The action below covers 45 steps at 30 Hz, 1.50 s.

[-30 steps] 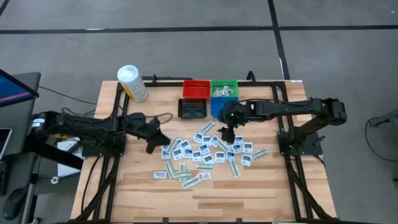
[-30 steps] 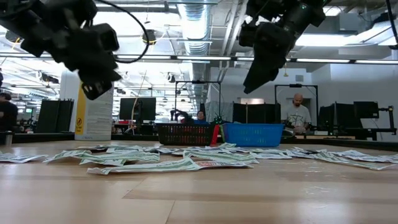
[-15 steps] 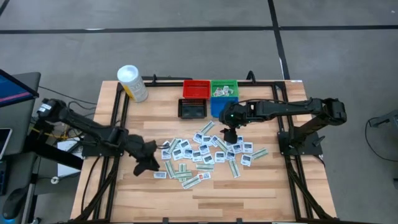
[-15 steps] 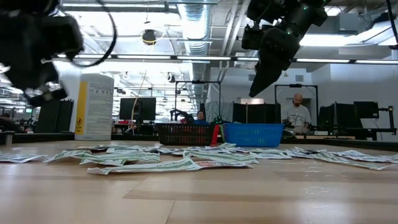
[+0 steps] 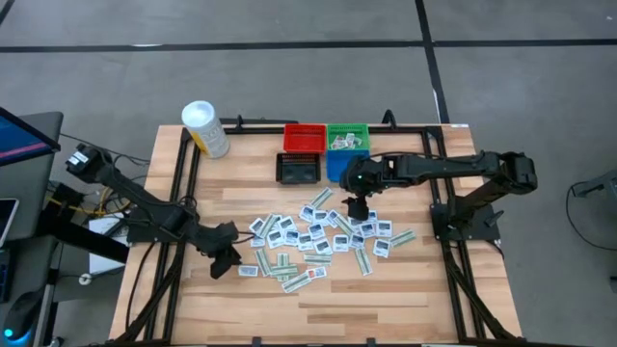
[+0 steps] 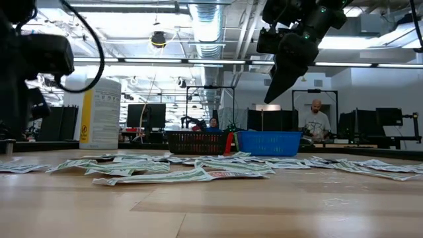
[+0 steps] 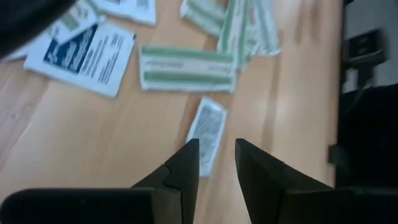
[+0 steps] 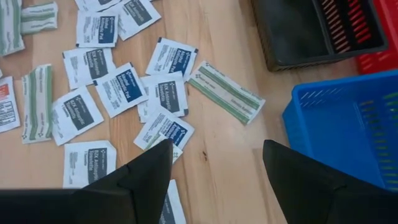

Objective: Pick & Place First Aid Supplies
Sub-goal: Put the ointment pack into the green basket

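First aid supplies [image 5: 318,234] lie scattered flat across the middle of the desk [image 5: 405,289], just in front of the bins. Left gripper [image 5: 221,266] sits low at the pile's left edge, its fingers [image 7: 186,163] narrowly parted over one small packet [image 7: 207,129]. Right gripper [image 5: 353,210] hangs above the pile near the blue bin [image 8: 348,127], fingers spread wide, holding nothing

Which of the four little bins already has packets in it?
The green bin, at the back right of the cluster, holds some white packets. The red bin, black bin and blue bin show none.
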Each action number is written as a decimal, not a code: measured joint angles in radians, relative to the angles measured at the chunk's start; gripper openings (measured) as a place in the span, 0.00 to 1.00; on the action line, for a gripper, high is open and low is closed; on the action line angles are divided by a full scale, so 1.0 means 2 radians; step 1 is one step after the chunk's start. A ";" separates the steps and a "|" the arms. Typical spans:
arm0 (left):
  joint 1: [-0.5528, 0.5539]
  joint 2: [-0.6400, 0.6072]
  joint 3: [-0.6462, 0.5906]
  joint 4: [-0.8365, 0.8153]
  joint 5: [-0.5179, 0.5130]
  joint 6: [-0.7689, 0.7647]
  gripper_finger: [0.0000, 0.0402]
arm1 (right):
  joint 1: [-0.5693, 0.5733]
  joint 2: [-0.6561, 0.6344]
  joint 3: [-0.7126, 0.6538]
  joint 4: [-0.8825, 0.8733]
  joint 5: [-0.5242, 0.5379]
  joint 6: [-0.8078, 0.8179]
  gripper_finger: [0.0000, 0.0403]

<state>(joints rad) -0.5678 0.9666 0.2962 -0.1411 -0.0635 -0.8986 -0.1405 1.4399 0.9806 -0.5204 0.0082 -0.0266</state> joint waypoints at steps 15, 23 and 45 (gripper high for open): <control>-0.049 0.130 0.002 0.048 -0.036 0.008 0.26 | -0.007 0.000 0.000 0.002 0.000 -0.005 0.61; -0.051 0.135 0.002 0.056 -0.043 0.017 0.26 | -0.019 0.000 0.000 0.002 0.000 -0.005 0.61; -0.049 0.128 -0.001 0.066 -0.073 0.022 0.01 | -0.023 0.000 0.000 0.006 0.000 -0.003 0.61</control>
<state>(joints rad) -0.6648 1.2220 0.2947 -0.0101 -0.2098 -0.8539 -0.1871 1.4406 0.9798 -0.5083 0.0082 -0.0334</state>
